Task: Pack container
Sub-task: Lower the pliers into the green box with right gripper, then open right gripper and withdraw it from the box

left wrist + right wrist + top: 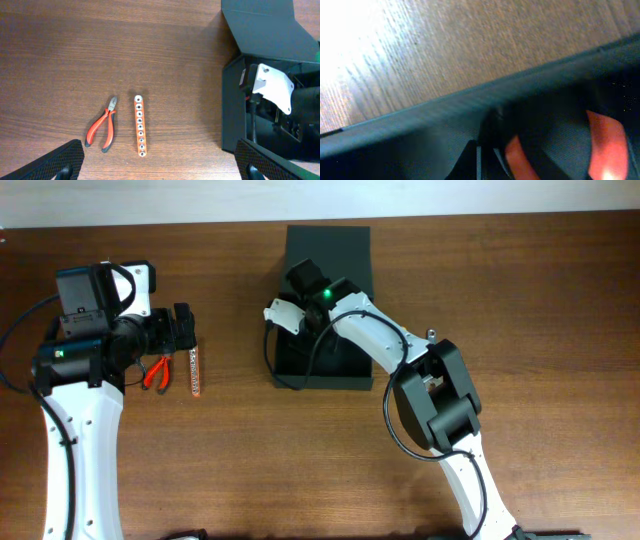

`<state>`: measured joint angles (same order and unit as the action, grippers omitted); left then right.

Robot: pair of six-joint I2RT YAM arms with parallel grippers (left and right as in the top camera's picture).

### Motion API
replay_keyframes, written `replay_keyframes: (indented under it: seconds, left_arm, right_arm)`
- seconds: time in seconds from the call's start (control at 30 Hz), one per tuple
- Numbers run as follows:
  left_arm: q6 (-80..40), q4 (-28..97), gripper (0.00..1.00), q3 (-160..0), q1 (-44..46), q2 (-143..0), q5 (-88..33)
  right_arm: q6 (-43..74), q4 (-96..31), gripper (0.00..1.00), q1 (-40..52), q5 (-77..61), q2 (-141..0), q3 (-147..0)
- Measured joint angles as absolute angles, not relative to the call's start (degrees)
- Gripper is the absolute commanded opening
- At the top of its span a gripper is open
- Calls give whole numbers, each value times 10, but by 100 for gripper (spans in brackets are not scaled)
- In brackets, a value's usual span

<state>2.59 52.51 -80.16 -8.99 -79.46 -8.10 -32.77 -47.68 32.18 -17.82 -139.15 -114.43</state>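
Note:
The container is a dark box at the table's middle, its lid open and leaning back. My right gripper reaches down inside it. In the right wrist view its jaws are shut against the dark inner wall, and a blurred red-handled tool lies beside them; I cannot tell whether they touch it. My left gripper hangs open above the table. Red-handled pliers and an orange strip with a row of holes lie just ahead of it, left of the container.
In the overhead view the pliers and the orange strip lie under the left wrist. The right arm's elbow stands to the right of the box. Bare wood surrounds both.

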Motion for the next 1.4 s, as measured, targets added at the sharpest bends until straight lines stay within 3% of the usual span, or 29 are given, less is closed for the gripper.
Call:
replay_keyframes:
  seconds: [1.0,1.4]
  left_arm:
    - [26,525,99,-802,-90,-795,-81]
    - [26,525,99,-802,-90,-795,-81]
  right_arm:
    - [-328,-528,4,284,-151,-1391,-1145]
    - [-328,-659,4,284,-135,-1386,-1150]
